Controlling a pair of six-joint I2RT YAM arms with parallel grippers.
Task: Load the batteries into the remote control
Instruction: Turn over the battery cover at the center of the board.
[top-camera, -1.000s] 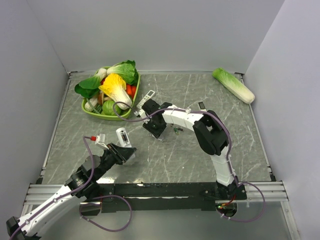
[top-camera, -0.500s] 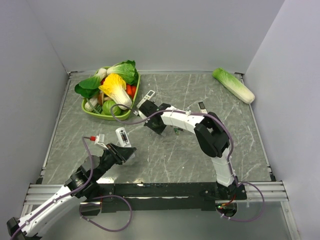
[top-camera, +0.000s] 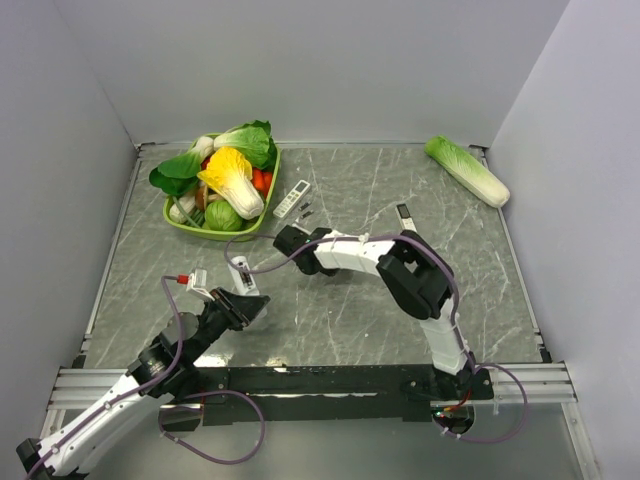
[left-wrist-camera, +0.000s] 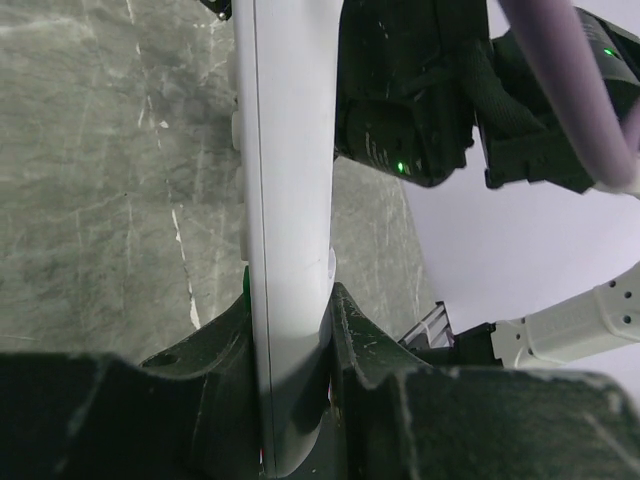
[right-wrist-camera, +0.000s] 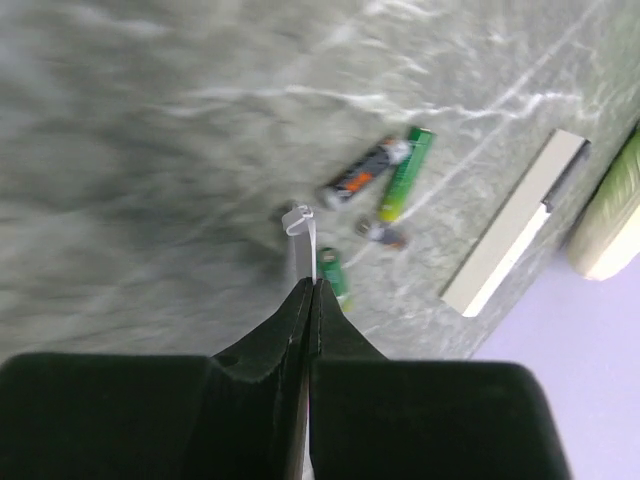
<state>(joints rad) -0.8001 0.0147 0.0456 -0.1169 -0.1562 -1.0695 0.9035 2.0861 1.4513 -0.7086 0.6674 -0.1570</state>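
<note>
**Left gripper clamped on the remote control; right gripper closed beside the batteries**

Top external: You had the left gripper low over the marbled table, its jaws pointing away from the arm bases. The remote control between them plainly showed from here. Your right gripper sat just beyond those jaws and a little to their right. The batteries lay near its tips, beside a slim white remote.

Left wrist: Your left jaws were pressed against both flat faces of the remote control. It stood on edge and ran straight out ahead from between them. The right arm's black housing hung just to the right of it.

Right wrist: Your right jaws were together. A thin white tab stuck out right at their tips, and you could not tell whether it was pinched. One green battery lay just right of the tips. Three more lay ahead and to the right, with the slim white remote farther right again.
</note>
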